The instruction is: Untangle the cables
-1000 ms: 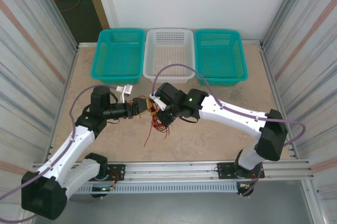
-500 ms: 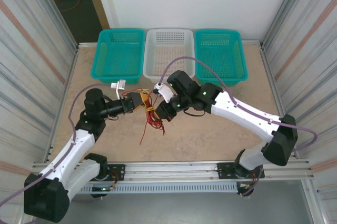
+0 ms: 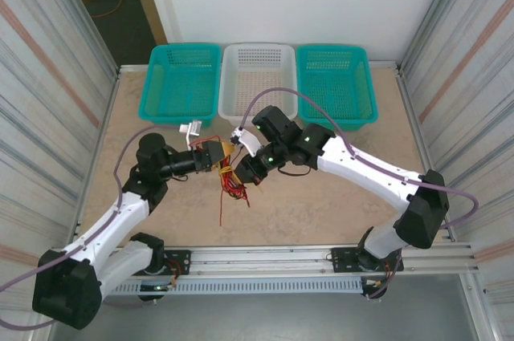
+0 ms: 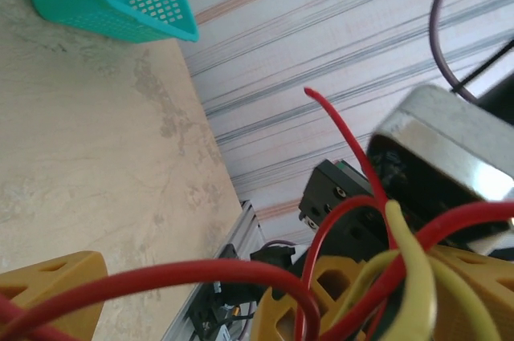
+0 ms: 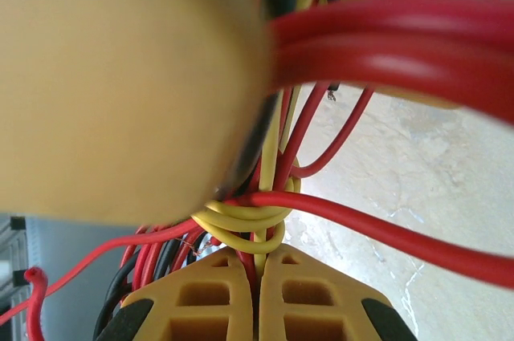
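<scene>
We count three baskets on the surface (image 3: 337, 205). One teal basket (image 3: 181, 84) lies beyond the left end effector (image 3: 218, 153), a second teal basket (image 3: 336, 84) lies beyond the right end effector (image 3: 245, 171), and one white basket (image 3: 258, 83) sits between them. There are two arms, each with one end effector of two yellow fingers (image 5: 209, 301). The cables (image 3: 233, 188) form one tangled bundle between the two end effectors, in three colours: red, yellow and black. We cannot count the separate strands.

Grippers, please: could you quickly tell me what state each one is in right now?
Left gripper: open, with the cables lying across it.
Right gripper: closed on the cables.
</scene>
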Action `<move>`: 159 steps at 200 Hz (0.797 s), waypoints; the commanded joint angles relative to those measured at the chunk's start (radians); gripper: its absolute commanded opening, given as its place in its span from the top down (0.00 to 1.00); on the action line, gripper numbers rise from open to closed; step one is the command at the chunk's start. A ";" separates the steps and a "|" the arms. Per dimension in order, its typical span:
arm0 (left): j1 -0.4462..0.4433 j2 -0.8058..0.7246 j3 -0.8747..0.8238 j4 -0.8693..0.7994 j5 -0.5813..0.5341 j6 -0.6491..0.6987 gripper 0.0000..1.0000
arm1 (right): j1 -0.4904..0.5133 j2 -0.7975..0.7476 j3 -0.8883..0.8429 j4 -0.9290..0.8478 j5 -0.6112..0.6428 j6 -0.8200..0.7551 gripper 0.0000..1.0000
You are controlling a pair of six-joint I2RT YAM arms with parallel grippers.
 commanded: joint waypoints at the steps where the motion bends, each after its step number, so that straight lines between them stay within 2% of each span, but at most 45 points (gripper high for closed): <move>1: -0.008 -0.052 -0.033 0.056 -0.001 -0.023 0.05 | -0.015 -0.007 0.042 0.028 -0.058 -0.009 1.00; 24: -0.022 -0.046 -0.028 0.049 0.000 -0.017 0.17 | -0.016 -0.001 0.053 0.023 -0.071 -0.006 1.00; 67: -0.026 0.002 -0.006 0.055 0.017 -0.003 0.47 | -0.003 0.008 0.057 0.017 -0.053 -0.001 1.00; 84: -0.026 0.002 -0.008 0.022 -0.010 0.015 0.59 | -0.003 -0.010 0.040 0.039 -0.028 0.006 1.00; 90: -0.026 -0.001 -0.012 0.027 -0.017 0.015 0.63 | -0.003 -0.021 0.035 0.047 -0.007 0.011 0.97; 106: -0.026 -0.018 -0.022 0.054 -0.046 0.001 0.75 | -0.006 -0.051 0.026 0.062 0.058 0.025 0.83; 110: -0.025 -0.024 -0.023 0.054 -0.058 0.000 0.77 | -0.005 -0.059 0.027 0.062 0.085 0.028 0.74; 111: -0.025 -0.026 -0.023 0.053 -0.062 0.000 0.77 | -0.004 -0.065 0.028 0.062 0.103 0.029 0.70; 121: -0.026 -0.044 -0.019 0.030 -0.101 0.007 0.80 | 0.002 -0.089 0.039 0.049 0.202 0.039 0.58; 130: -0.025 -0.059 -0.004 -0.027 -0.148 0.033 0.84 | 0.008 -0.121 0.054 0.023 0.331 0.043 0.48; 142: -0.023 -0.069 0.013 -0.071 -0.194 0.066 0.90 | 0.019 -0.177 0.069 -0.005 0.582 0.071 0.32; 153: -0.019 -0.067 0.023 -0.062 -0.217 0.069 0.97 | 0.011 -0.236 0.078 -0.023 0.792 0.123 0.01; 159: -0.017 -0.064 0.026 -0.043 -0.228 0.061 1.00 | 0.003 -0.261 0.080 -0.031 0.894 0.155 0.01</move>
